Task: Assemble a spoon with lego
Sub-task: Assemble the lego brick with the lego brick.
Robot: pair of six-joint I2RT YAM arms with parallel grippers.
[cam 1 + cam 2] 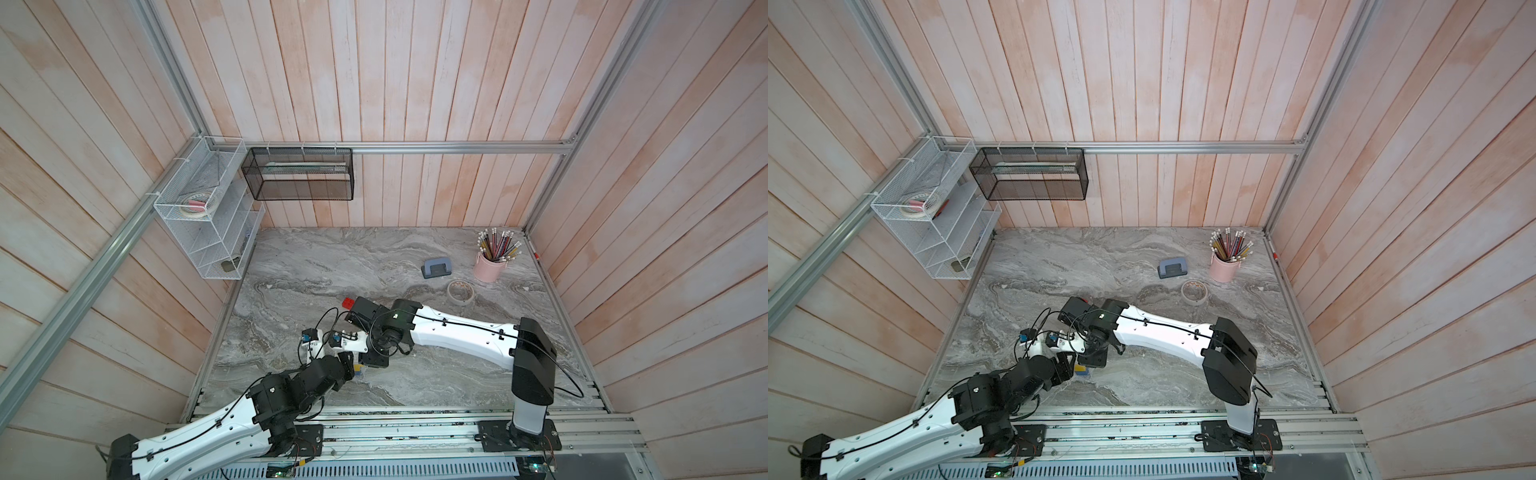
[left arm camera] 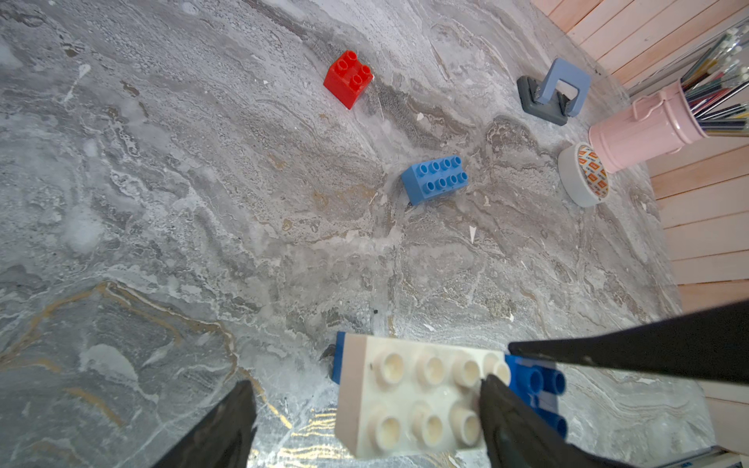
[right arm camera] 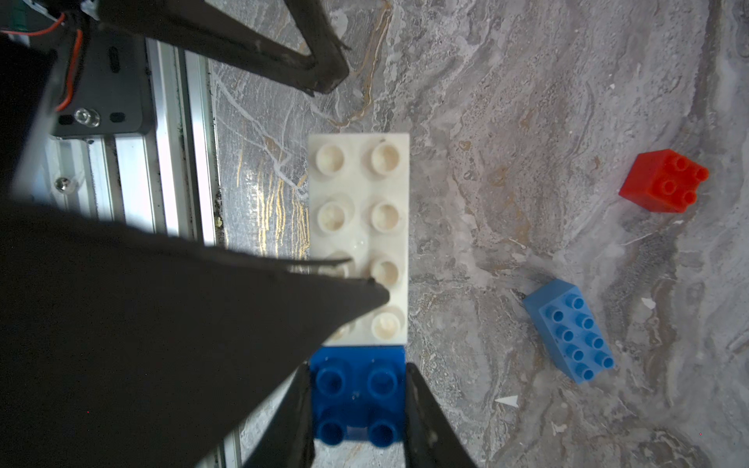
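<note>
Top views: left arm and right arm meet low over the grey marbled tabletop, near the front rail. The part-built spoon shows only as a sliver of yellow and blue plastic under the wrists. A small red square studded brick sits loose just beyond the right wrist. Grey-blue hole punch, tape roll and pink pencil cup stand well back, not in play.

Left wrist: left gripper is spread wide, holding nothing. One fingertip rests on the stud face of the long white eight-stud brick; the other is off over bare table. The white brick sits atop a dark blue studded brick, w/ blue showing at both ends. The red brick and a light blue long studded brick lie well apart, unattached.

Right wrist: right gripper is clamped tight on the dark blue brick's exposed end, prob. steadying the stack. White brick looks seated flush and in line.

My read: roughly mid-build. Lower layers + white piece are joined; at least the light blue piece and red tip are left. Can't tell how many bricks sit beneath.
</note>
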